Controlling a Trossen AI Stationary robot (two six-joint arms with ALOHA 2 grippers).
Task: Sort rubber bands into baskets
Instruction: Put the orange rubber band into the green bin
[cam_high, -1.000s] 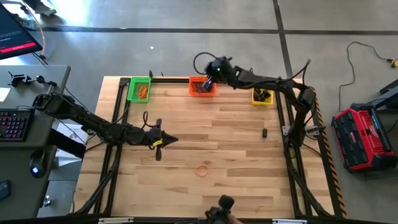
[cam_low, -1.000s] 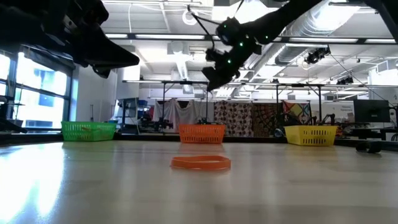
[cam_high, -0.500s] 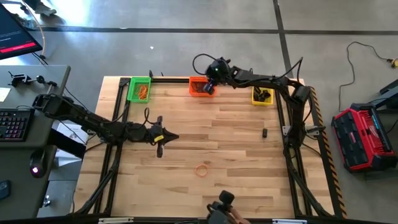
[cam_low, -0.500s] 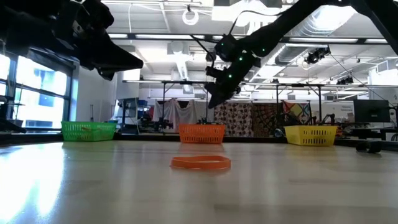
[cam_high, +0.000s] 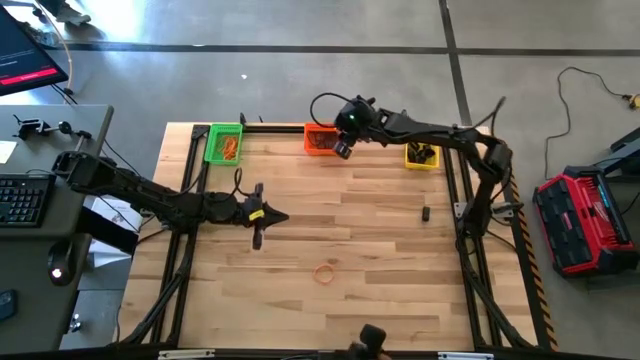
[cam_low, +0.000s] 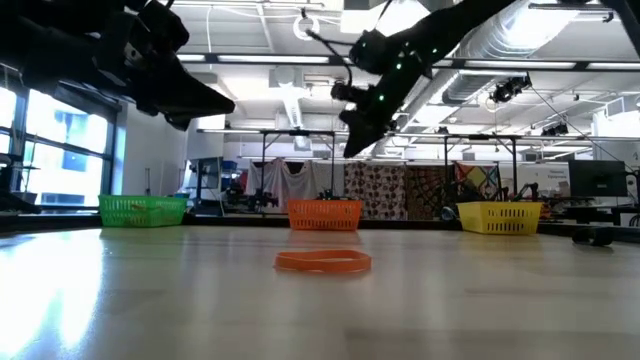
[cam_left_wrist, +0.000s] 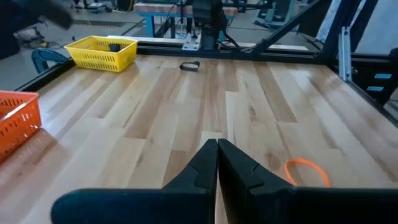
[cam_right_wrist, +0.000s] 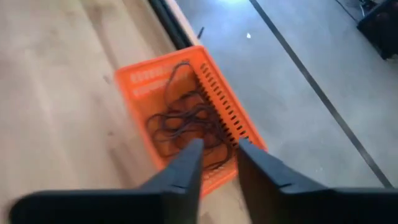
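Observation:
Three baskets stand along the far edge: green (cam_high: 224, 144), orange (cam_high: 320, 140) and yellow (cam_high: 421, 155). The orange basket (cam_right_wrist: 180, 118) holds a tangle of brown rubber bands (cam_right_wrist: 186, 127). My right gripper (cam_right_wrist: 217, 158) hangs open just above this basket's near right corner (cam_high: 341, 148), with nothing between its fingers. An orange rubber band (cam_high: 325, 272) lies flat on the table near the front. A black band (cam_high: 425, 213) lies toward the right. My left gripper (cam_left_wrist: 217, 146) is shut and empty above the table's left middle (cam_high: 283, 217), pointing right.
The green basket holds orange bands (cam_high: 229, 148) and the yellow one dark bands (cam_high: 424, 154). A black frame (cam_high: 262, 128) runs along the table's far edge and sides. Bare wood lies between the two arms.
My right gripper has dipped toward the orange basket, tipped further down, then drawn back a little toward the table's right. My left gripper has swung slightly toward the far edge, staying shut. The bands on the table have not moved.

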